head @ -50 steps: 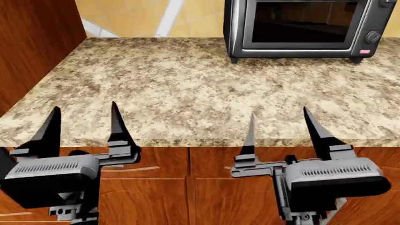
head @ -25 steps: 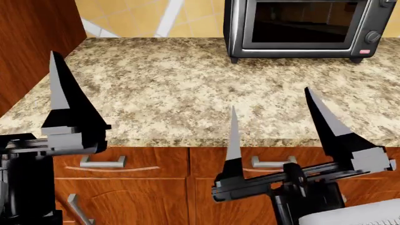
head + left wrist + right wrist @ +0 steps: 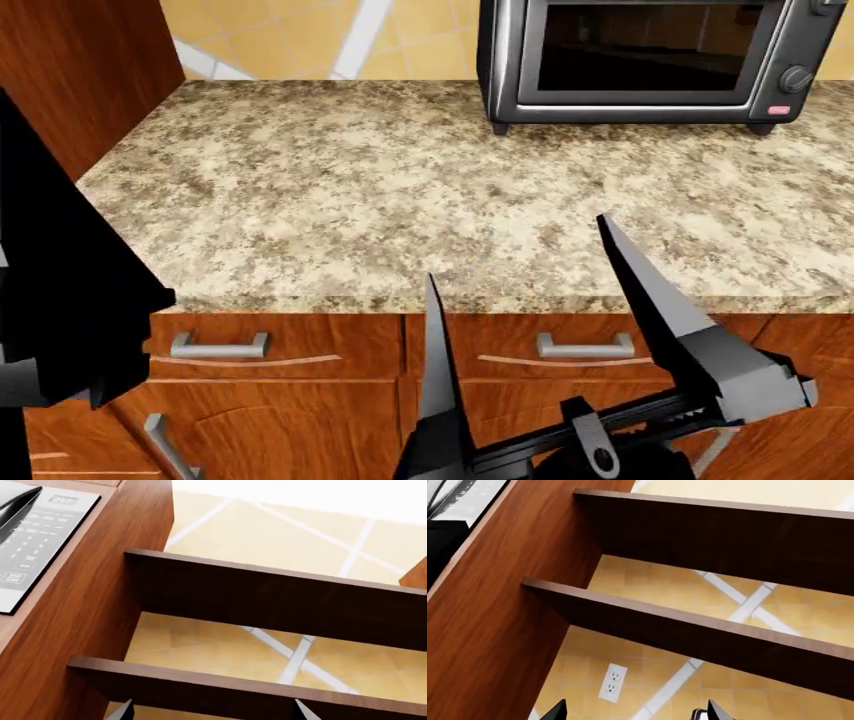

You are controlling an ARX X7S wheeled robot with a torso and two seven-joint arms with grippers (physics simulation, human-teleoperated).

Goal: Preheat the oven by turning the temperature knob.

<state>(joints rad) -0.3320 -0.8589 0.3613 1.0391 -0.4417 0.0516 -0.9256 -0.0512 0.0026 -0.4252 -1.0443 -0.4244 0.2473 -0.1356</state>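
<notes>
Both arms are rising in front of the granite-patterned desk (image 3: 400, 190), and neither is nearing a control. The right end effector (image 3: 534, 290) is standing with its two tapered fingers spread wide apart and holding nothing; in the right wrist view its tips are framing wooden shelves (image 3: 707, 630), tiled wall and a wall outlet (image 3: 612, 682). The left end effector (image 3: 67, 300) is appearing in the head view only as a dark mass at the picture's edge, but the left wrist view is showing two dark tips (image 3: 123, 711) well apart, so it too is reading as open and empty. Both the oven and its temperature knob are appearing in the head view; the only appliance on the desk is the silver-and-black toaster oven (image 3: 654, 60) with its small round black knob (image 3: 797, 78). An arm reaching for that small knob would be turning the right control. The chief hazard is collision, since both end effectors are pointing up toward the shelves and the cabinet side (image 3: 80, 630), where a fingertip could be striking wood.
</notes>
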